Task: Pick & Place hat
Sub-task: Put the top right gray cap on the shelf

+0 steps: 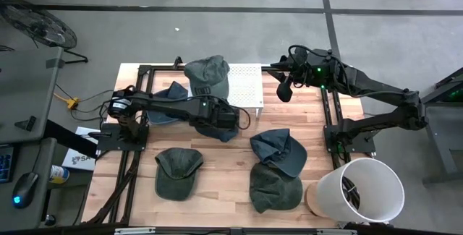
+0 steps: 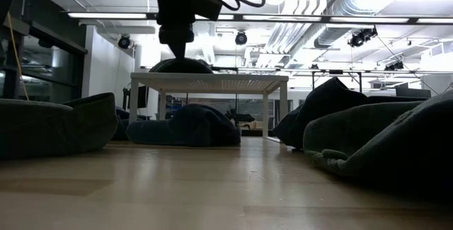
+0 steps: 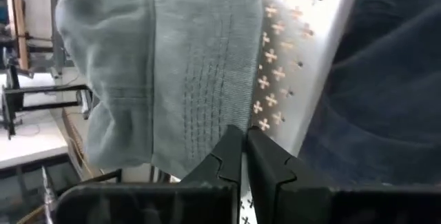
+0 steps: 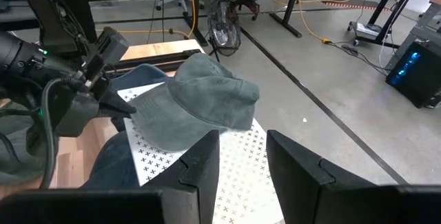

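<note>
A grey-green hat [image 1: 207, 76] lies crown up on the white perforated stand [image 1: 247, 84] at the table's far middle, its brim [image 3: 207, 86] toward my left gripper. My left gripper [image 3: 242, 138] is shut, its tips at the edge of that brim; it also shows in the right wrist view [image 4: 114, 103] and above the hat in the low view [image 2: 177, 52]. My right gripper [image 1: 284, 90] hangs open above the stand's right end, with the hat [image 4: 200, 107] ahead of its fingers and nothing between them. My left gripper's shut fingertips [image 3: 234, 141] stand right at the edge of the hat's brim [image 3: 213, 138], coming slanting down from the table's near-left side. Whether they touch the brim or hold any of it, I cannot tell.
Several more hats lie on the wooden table: a green one [image 1: 177, 171] near left, two [image 1: 278, 152] [image 1: 273, 188] near right, and dark blue ones [image 1: 170, 94] [image 1: 231, 130] by my left arm. A white bin [image 1: 358, 191] stands at the near right corner.
</note>
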`<act>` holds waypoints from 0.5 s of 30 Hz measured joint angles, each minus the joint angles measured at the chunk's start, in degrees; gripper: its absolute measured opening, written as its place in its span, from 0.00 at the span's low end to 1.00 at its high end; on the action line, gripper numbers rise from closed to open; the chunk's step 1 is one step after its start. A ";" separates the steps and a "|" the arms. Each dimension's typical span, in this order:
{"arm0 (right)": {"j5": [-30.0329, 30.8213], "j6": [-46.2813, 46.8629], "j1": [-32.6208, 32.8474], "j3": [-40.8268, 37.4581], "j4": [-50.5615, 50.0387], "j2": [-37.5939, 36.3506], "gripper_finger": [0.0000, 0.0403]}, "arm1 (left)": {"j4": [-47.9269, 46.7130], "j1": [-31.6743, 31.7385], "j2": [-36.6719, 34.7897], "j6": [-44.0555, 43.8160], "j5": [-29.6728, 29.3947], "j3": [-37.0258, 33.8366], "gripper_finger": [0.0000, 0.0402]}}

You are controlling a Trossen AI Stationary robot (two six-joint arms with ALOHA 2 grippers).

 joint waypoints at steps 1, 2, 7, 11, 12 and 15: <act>0.00 0.00 0.00 -0.01 0.00 0.00 0.28 | 0.06 -0.24 0.00 0.69 0.92 0.00 0.00; 0.02 0.00 0.00 -0.02 -0.02 0.00 0.28 | 0.02 -0.34 0.01 1.34 1.90 -0.02 0.00; 0.02 0.00 0.00 -0.02 -0.09 0.00 0.28 | -1.20 -0.34 0.11 1.64 5.23 -0.13 0.00; 0.01 0.00 0.00 -0.01 -0.15 0.00 0.28 | -1.95 -0.31 0.11 1.64 4.14 -0.11 0.00; 0.01 0.00 0.00 -0.02 -0.15 0.00 0.28 | -2.09 -0.31 0.11 1.64 4.20 -0.11 0.00; 0.02 0.00 0.00 -0.02 -0.15 0.00 0.28 | -2.69 -0.31 0.11 1.53 4.07 -0.11 0.00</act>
